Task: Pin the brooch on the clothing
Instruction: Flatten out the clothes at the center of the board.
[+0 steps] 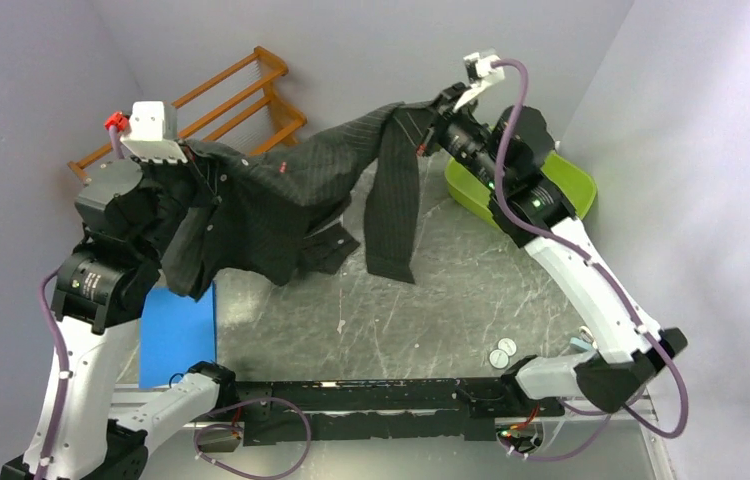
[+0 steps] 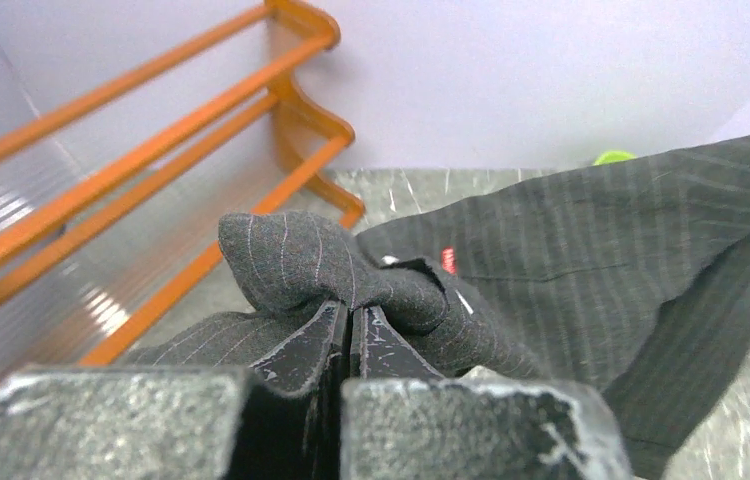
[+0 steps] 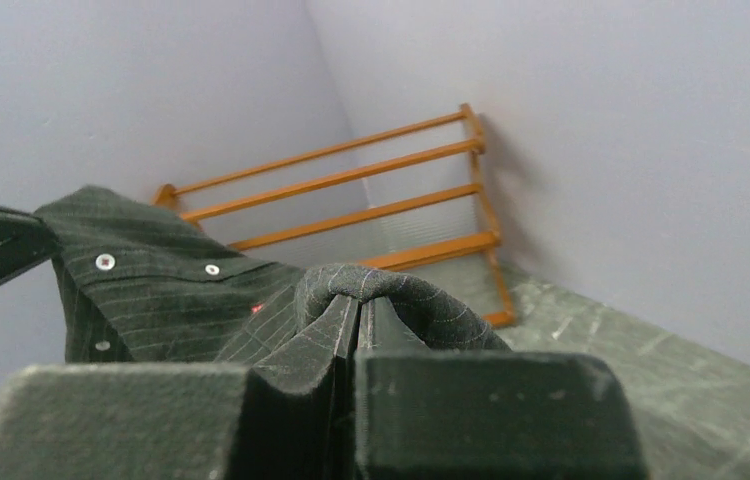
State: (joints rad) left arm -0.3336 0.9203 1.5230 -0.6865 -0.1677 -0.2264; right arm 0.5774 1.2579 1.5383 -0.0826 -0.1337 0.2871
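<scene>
Holding the shirt [image 1: 271, 200] stretched in the air between both arms.

The left arm rises from the 7 o'clock corner, elbow bent, its left gripper [image 2: 351, 318] clamped tight on a bunched fold of the pinstriped cloth at about 10 o'clock. The shirt spans from there across the table [image 1: 431, 300] toward 1 o'clock (a tiny red chest mark [image 2: 448, 260] faces up), with one sleeve hanging down toward the surface. The right arm reaches from 5 o'clock up to 1 o'clock, its right gripper [image 3: 359, 305] pinched closed on another fold. Under that arm, at 2 o'clock, sits a green bin [image 1: 571, 185]; the arm hides its inside, so its contents cannot be told.
</scene>
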